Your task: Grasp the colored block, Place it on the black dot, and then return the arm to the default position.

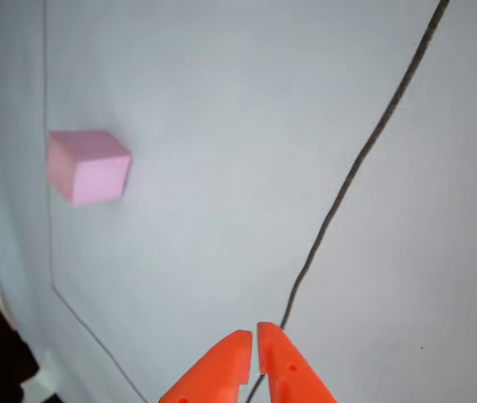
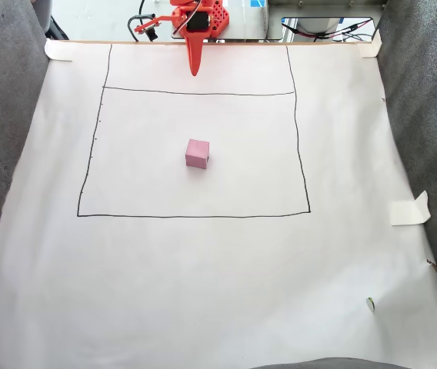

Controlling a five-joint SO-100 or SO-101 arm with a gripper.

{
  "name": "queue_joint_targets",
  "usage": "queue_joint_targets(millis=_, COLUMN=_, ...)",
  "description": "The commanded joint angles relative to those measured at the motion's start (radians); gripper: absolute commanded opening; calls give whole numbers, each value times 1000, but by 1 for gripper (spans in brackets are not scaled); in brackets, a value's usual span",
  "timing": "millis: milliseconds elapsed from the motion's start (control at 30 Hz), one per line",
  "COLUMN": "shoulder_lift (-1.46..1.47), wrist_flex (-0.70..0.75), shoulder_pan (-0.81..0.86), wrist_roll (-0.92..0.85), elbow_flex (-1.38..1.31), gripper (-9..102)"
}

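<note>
In the other view the orange gripper (image 1: 254, 344) enters from the bottom edge with its two tips pressed together and nothing between them, hanging over bare white paper beside a drawn black line. From there the pink block (image 1: 88, 166) lies up and to the left, well apart from the tips, sitting flat with one corner turned toward the camera, so its faces run at a slant to the line the jaws make. The fixed view gives the same relation from the far side: the gripper (image 2: 195, 71) hangs point-down at the top edge of the paper-covered counter (image 2: 203, 292), just above the upper line of the drawn rectangle, and the block (image 2: 197, 154) sits almost straight below it in that picture, near the middle of the rectangle. I cannot find a black dot in either picture; the block may sit on it or it may be too small to tell. So the scene fits either a block waiting to be picked up or one already placed with the arm drawn back.
</note>
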State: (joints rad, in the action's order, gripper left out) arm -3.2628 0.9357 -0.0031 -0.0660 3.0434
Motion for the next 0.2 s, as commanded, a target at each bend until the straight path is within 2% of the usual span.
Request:
queue_joint_targets(millis=0, shoulder_lift=-8, wrist_flex=8, shoulder_pan=11, wrist_roll=12, elbow_flex=-5, gripper=0)
queue_joint_targets(millis=167, shoulder_lift=-8, wrist_flex=14, shoulder_pan=11, wrist_roll=14, elbow_flex=-6, gripper=0)
